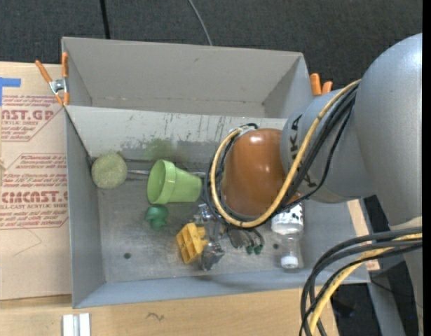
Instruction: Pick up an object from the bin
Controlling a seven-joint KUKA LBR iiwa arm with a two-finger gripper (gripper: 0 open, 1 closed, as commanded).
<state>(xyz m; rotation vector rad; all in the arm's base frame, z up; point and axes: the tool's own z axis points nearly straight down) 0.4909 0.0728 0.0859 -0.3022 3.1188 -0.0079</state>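
Note:
My gripper (209, 242) is low in the bin's front middle, below the orange dome on the wrist. Its metal fingers are next to a small yellow block-shaped object (190, 241), which lies just to their left and seems to touch them. A light green plastic cup (171, 182) lies on its side a little behind and left of the gripper. A small dark green round piece (157, 216) sits in front of the cup. A clear plastic bottle with a white cap (288, 234) lies to the right of the gripper.
An olive fuzzy ball (108, 171) rests against the bin's left wall. The arm and its cables cover the bin's right part.

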